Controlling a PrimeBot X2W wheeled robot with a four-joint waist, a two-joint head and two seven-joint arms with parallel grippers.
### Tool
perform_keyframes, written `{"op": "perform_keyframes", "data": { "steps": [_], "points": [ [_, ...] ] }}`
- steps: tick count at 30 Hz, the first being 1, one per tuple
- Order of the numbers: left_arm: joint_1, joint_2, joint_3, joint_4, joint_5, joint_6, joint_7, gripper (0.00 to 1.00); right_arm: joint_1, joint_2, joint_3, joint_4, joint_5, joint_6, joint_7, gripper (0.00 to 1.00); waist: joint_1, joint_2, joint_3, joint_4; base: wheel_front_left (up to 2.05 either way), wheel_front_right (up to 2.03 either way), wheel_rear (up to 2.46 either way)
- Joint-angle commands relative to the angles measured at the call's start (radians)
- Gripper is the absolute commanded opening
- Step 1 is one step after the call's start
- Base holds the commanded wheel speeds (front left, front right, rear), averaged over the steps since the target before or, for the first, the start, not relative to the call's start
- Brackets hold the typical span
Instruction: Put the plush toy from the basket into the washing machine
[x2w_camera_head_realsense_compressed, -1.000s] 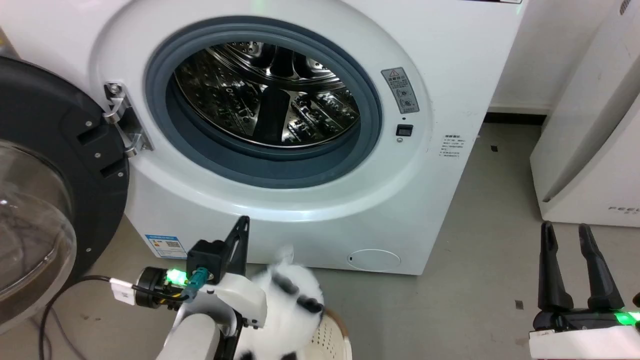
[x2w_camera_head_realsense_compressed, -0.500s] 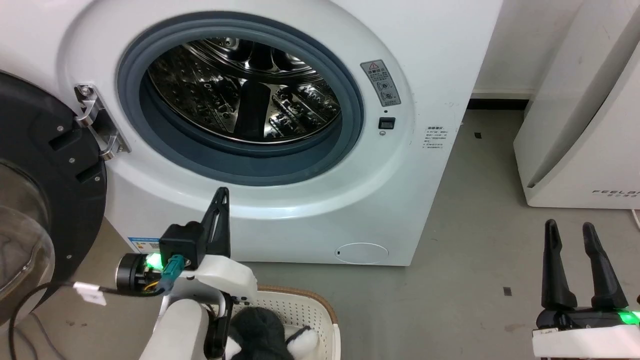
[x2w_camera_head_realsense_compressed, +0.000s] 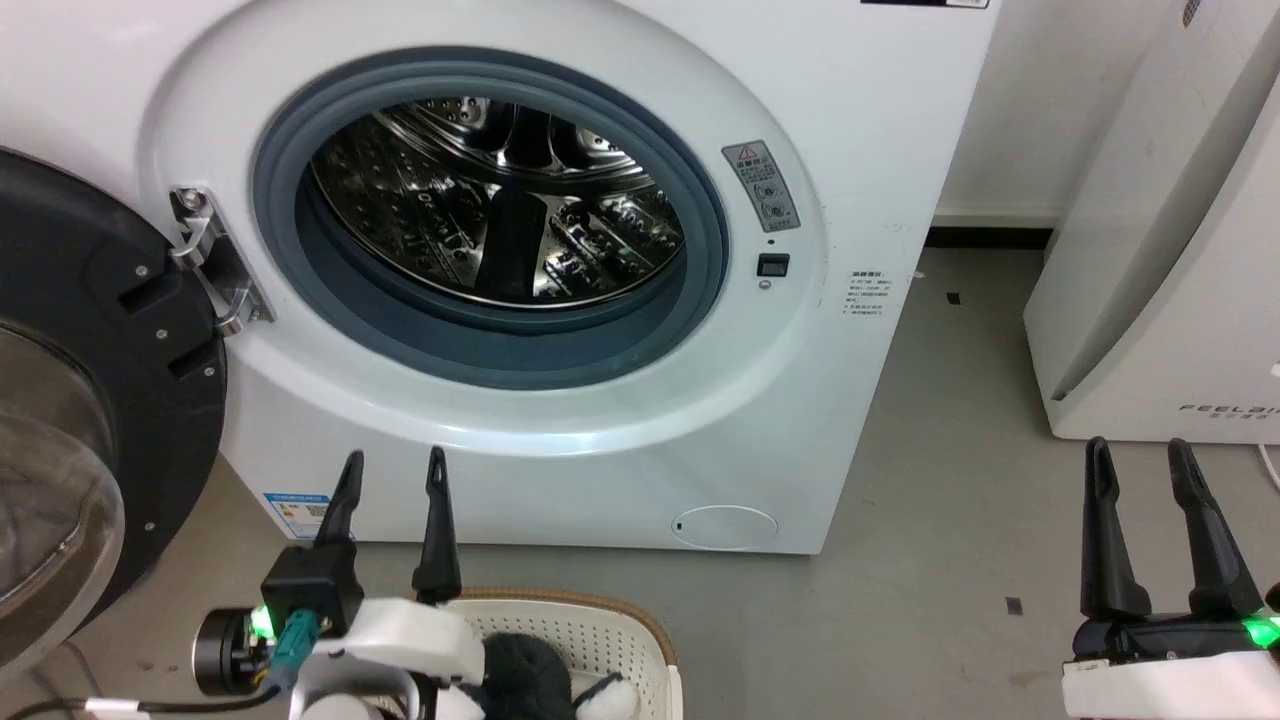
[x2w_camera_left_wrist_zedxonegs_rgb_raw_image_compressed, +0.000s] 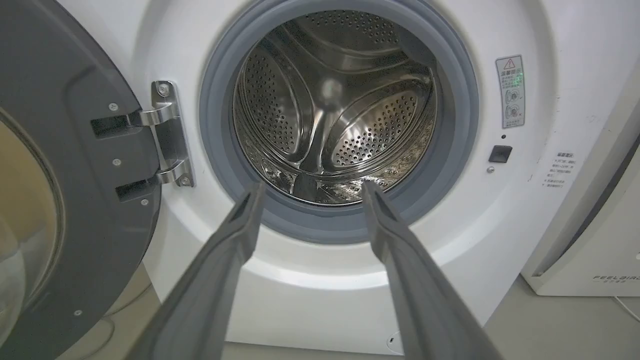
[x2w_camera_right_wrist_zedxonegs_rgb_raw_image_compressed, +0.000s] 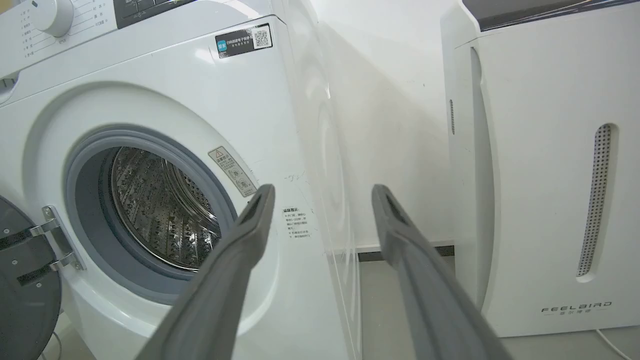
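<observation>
Grippers: left gripper (x2w_camera_head_realsense_compressed: 394, 458), right gripper (x2w_camera_head_realsense_compressed: 1140, 452) both spread, empty.
Toy: plush toy (x2w_camera_head_realsense_compressed: 525, 675) lying in basket (x2w_camera_head_realsense_compressed: 640, 625).
Risk: shallow fur pinch slipping short of washing machine (x2w_camera_head_realsense_compressed: 800, 400).

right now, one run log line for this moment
left claw: open, empty | right claw: open, empty | plush toy: in basket | washing machine: door open, drum empty

The washing machine (x2w_camera_head_realsense_compressed: 880, 120) has its round mouth wide open — the door (x2w_camera_head_realsense_compressed: 100, 330) hangs off to the left. The floor (x2w_camera_head_realsense_compressed: 940, 560) runs between it and the white appliance (x2w_camera_head_realsense_compressed: 1180, 330).
</observation>
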Motion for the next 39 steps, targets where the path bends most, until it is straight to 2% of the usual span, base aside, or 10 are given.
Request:
{"op": "perform_keyframes", "data": {
  "steps": [1,2,39],
  "points": [
    [0.028,-0.004,0.012,-0.003,-0.006,-0.012,-0.004,1.00,0.014,0.000,-0.001,-0.004,-0.009,-0.001,-0.004,1.00,0.0000,-0.0001,-0.007,-0.002,0.00,0.00,0.00],
    [0.026,-0.005,0.011,0.000,-0.004,-0.012,0.000,0.00,0.003,0.000,0.000,0.000,-0.003,0.000,0.000,0.00,0.0000,-0.0001,-0.008,-0.001,0.00,0.00,0.00],
    [0.053,-0.006,0.029,-0.051,0.032,-0.029,0.069,0.00,-0.011,0.000,0.024,0.030,-0.072,0.000,0.068,0.00,0.0000,-0.0001,-0.013,-0.011,0.00,0.00,0.00]
  ]
}}
